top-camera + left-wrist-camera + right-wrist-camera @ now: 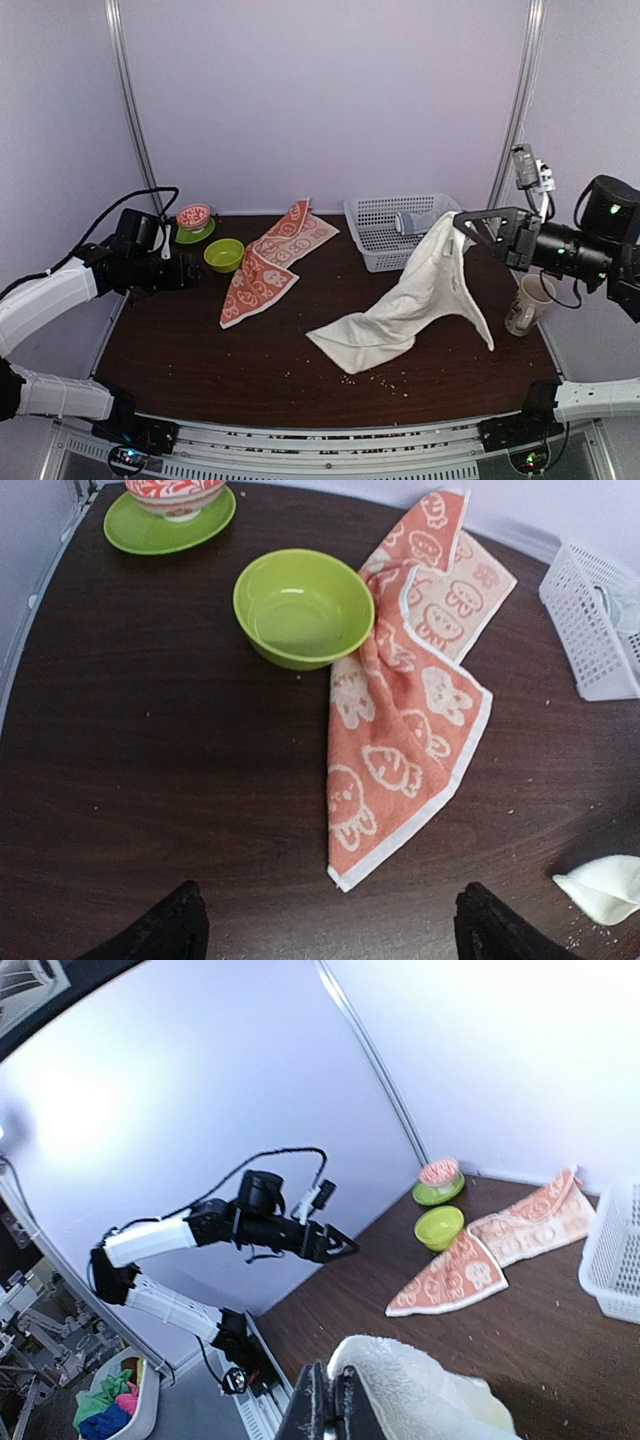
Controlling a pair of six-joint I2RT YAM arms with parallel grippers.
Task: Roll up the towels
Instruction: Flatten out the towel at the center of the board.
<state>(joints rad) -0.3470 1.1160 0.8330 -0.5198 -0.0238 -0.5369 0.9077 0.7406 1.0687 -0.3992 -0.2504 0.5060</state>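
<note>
My right gripper (461, 222) is shut on a corner of the cream-white towel (420, 290) and holds it up above the table. The rest of that towel drapes down to a heap on the table (365, 338). In the right wrist view the shut gripper (335, 1410) has the white towel (420, 1395) folded over its tips. The orange-red towel (270, 265) with white patterns lies flat and partly folded at the back left. My left gripper (335, 930) hovers open just short of the near corner of this orange-red towel (410, 720), touching nothing.
A green bowl (224, 254) touches the orange towel's left edge. Behind it a red patterned bowl (194, 216) sits on a green saucer. A white basket (385, 240) at the back holds a pale grey-blue bundle (412, 221). A cup (527, 303) stands at the right edge.
</note>
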